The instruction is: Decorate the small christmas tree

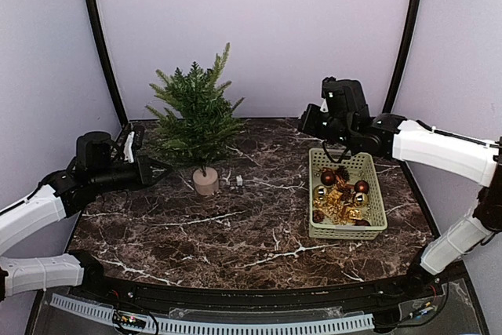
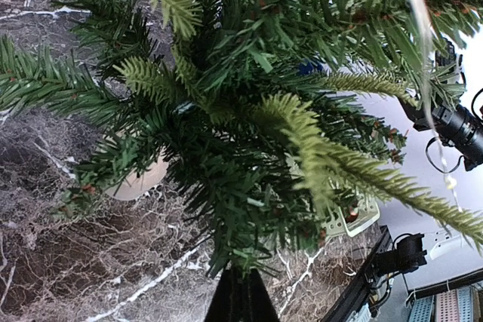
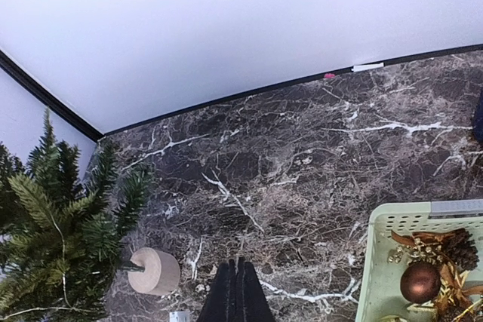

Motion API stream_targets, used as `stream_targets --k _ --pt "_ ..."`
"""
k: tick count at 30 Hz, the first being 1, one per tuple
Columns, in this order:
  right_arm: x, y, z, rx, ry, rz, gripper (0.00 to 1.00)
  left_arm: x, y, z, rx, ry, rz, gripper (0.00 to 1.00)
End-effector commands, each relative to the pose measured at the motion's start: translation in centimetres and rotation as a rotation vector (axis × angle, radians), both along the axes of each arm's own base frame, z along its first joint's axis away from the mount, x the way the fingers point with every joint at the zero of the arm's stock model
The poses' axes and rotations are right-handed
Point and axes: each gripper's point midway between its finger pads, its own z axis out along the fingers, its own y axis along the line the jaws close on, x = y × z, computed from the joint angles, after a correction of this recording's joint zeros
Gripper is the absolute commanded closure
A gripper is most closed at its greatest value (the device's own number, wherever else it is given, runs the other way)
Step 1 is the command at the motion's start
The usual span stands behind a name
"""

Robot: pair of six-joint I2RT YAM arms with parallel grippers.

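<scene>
From above, nearest is the desk's (image 1: 235, 233) near edge, where both arms are bolted. One tree (image 1: 196, 119) stands upright in one pot (image 1: 205, 182) toward the far left corner. The left gripper (image 1: 149, 170) lies level at the tree's lower left branches. The right gripper (image 1: 310, 125) hangs over the far edge of the one basket (image 1: 375, 194) on the right, well apart from the tree. So the left arm is the nearer, I'd say. I count at least two brown balls (image 1: 361, 187) among gold trimmings in the basket, and one pale scrap (image 1: 239, 180) beside the pot.

In the left wrist view, the left gripper (image 2: 241, 295) is pressed together under the foliage (image 2: 249, 133). I cannot tell if needles are caught in it.

In the right wrist view, the right gripper (image 3: 238, 292) is also pressed together and holds nothing. The tree (image 3: 60, 239) lies to its left and the basket (image 3: 392, 262), with one ball (image 3: 420, 282) and one cone (image 3: 460, 246) showing, to its right.
</scene>
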Motion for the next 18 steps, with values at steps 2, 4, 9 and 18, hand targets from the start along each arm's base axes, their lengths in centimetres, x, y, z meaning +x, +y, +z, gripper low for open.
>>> stream_targets --k 2,4,9,18 --pt "-2.2 -1.8 0.7 -0.014 -0.008 -0.025 1.00 -1.9 -0.3 0.1 0.050 -0.042 -0.095 1.00" --pt "-3.0 -2.0 0.8 -0.019 -0.004 -0.021 1.00 -2.8 -0.7 0.1 0.051 -0.037 -0.153 1.00" --pt "-4.9 -2.1 1.6 -0.013 -0.009 -0.004 1.00 -5.0 -0.6 0.1 0.058 -0.017 -0.219 1.00" --pt "-7.1 -1.4 3.3 -0.001 -0.026 0.015 1.00 -7.2 0.9 -1.3 0.087 0.067 -0.188 1.00"
